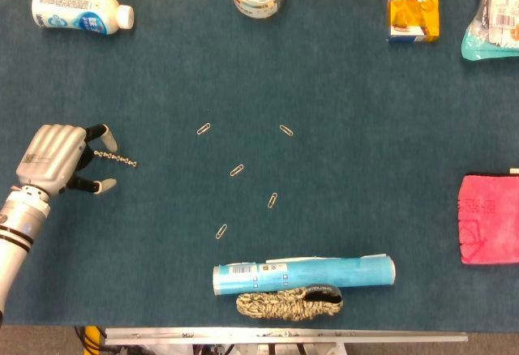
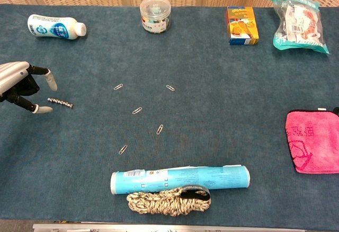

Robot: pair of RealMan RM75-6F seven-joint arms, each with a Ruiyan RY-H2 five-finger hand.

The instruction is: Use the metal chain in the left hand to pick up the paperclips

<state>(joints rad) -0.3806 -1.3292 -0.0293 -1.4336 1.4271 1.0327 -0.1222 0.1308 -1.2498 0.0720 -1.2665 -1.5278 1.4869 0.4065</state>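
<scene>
- The left hand (image 1: 55, 156) hovers at the near end of the metal chain (image 1: 116, 159), fingers spread with thumb and finger either side of that end, apparently lined up to pinch it; nothing is held yet
- The chain lies straight on the blue table (image 1: 365, 128), free end pointing toward the paperclips
- Five paperclips (image 1: 237, 170) lie scattered mid-table, well apart from the chain, so it likely must be carried over
- The right hand is out of view
- A blue tube (image 1: 303, 274) lies near the front edge
</scene>
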